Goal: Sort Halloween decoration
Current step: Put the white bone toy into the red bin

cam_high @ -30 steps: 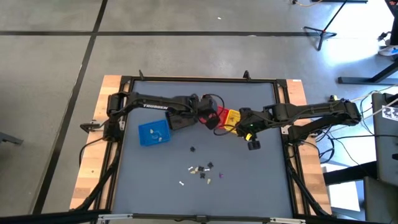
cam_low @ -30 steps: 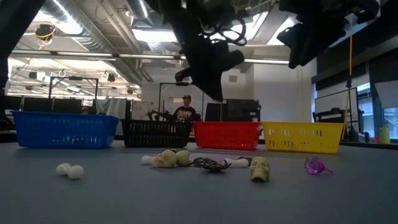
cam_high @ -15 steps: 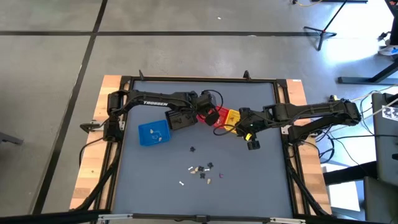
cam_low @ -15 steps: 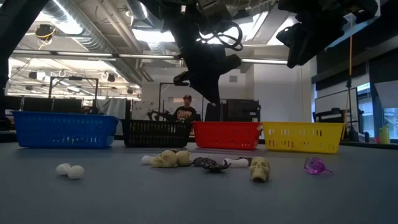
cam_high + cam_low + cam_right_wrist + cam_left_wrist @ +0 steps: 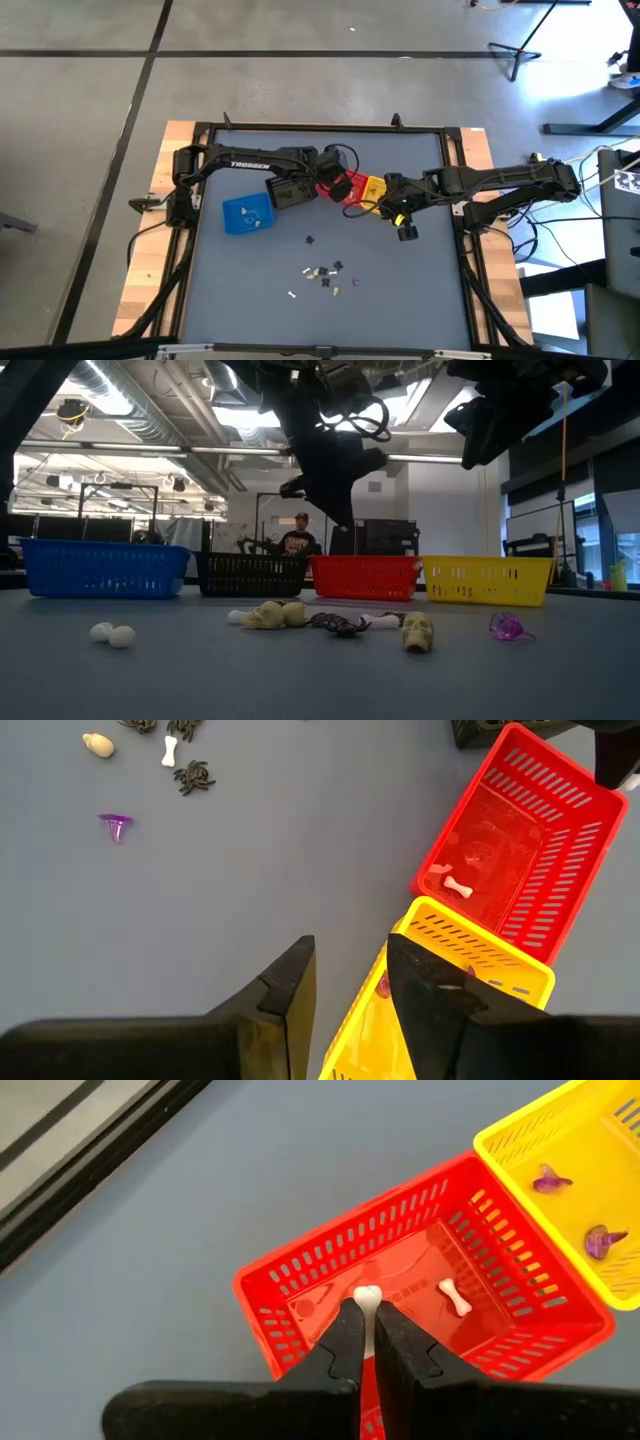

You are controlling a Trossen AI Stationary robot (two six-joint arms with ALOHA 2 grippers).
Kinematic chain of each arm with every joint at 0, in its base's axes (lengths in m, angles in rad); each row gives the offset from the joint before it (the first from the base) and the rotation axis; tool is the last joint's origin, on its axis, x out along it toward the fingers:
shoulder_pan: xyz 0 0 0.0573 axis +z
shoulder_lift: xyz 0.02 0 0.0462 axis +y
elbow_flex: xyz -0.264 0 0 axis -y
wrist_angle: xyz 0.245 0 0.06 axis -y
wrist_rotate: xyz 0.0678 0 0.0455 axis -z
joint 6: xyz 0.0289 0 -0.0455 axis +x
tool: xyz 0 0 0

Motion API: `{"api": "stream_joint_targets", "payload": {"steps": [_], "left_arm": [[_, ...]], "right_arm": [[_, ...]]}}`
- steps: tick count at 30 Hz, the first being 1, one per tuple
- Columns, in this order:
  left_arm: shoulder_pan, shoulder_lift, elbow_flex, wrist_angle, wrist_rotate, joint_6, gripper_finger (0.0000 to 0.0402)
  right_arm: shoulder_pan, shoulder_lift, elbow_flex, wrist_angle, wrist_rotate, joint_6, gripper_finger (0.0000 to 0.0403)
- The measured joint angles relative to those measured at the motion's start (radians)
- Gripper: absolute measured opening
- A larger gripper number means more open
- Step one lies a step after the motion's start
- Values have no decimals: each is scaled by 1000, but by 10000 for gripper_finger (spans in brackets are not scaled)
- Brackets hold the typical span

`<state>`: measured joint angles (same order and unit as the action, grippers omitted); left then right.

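The grey worktop [image 5: 400,290] fills the frame, with both dark arms reaching in toward the row of baskets at its middle. The blue basket [image 5: 246,214] sits at the left end of that row, then the black basket [image 5: 249,574], the red basket [image 5: 420,1280] and the yellow basket [image 5: 570,1190] just beside it. Over the red basket hangs the left claw [image 5: 364,1305], its fingers pinched tight on a small white bone [image 5: 367,1295] — held above the basket's floor, where a second white bone [image 5: 455,1296] already lies. Two purple trinkets [image 5: 551,1179] rest in the yellow basket next door. The right claw [image 5: 348,982] hovers by the yellow basket's near corner, fingers parted about halfway, and nothing shows between them. Down on the open worktop the loose Halloween decoration [image 5: 340,622] waits in a cluster well apart from the baskets: a cream skull [image 5: 418,631], a black spider [image 5: 194,777], a pale figure [image 5: 266,615] and a purple piece [image 5: 507,626] off to one side — plus a small white bone [image 5: 112,634] lying near the blue end. Beyond the worktop, a person [image 5: 298,538] sits in the room behind.
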<state>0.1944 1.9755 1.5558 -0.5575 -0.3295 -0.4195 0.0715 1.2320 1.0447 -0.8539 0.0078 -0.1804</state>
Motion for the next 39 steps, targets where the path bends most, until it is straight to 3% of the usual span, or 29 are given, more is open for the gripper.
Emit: {"api": "stream_joint_targets", "payload": {"steps": [24,34,39], "left_arm": [[0,0,-1,5,2,63,1],[0,0,-1,6,1,64,77],[0,1,-1,15,7,64,89]], "right_arm": [[0,0,0,0,0,-1,124],[0,0,0,0,0,0,124],[0,0,0,0,0,-1,124]]}}
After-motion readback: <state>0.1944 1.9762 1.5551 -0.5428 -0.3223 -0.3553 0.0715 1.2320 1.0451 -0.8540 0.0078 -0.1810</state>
